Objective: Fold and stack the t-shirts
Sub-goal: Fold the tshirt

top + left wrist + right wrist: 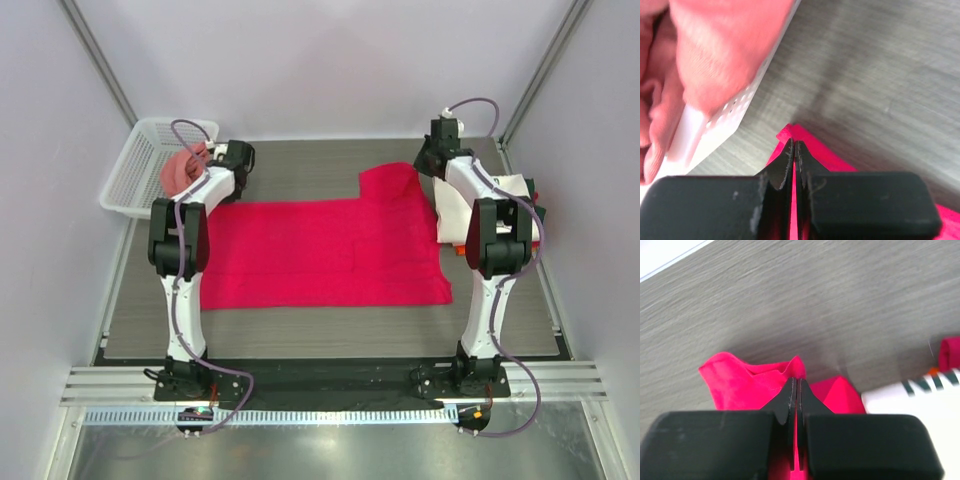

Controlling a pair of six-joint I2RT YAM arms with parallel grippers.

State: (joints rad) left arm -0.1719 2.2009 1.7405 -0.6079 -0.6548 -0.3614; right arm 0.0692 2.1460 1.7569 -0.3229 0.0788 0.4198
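The large crimson-red cloth t-shirt (320, 255) lies flat on the grey wood-grain tabletop (300, 165). The left gripper (794, 150) is clamped on its far left corner, and the right gripper (796, 390) on its far right sleeve. Best to lift both together, level and taut, onto the near hem. A white plastic mesh basket (130, 170) holds a salmon-pink crumpled shirt (183, 172). Dark marks on the white folded shirt (900, 400) are too blurred to read.

1 crimson t-shirt (320, 255) lies spread flat in the middle, 1 sleeve jutting far-right. 1 salmon shirt (183, 170) is bunched far-left, and 1 white shirt (515, 188) lies right.
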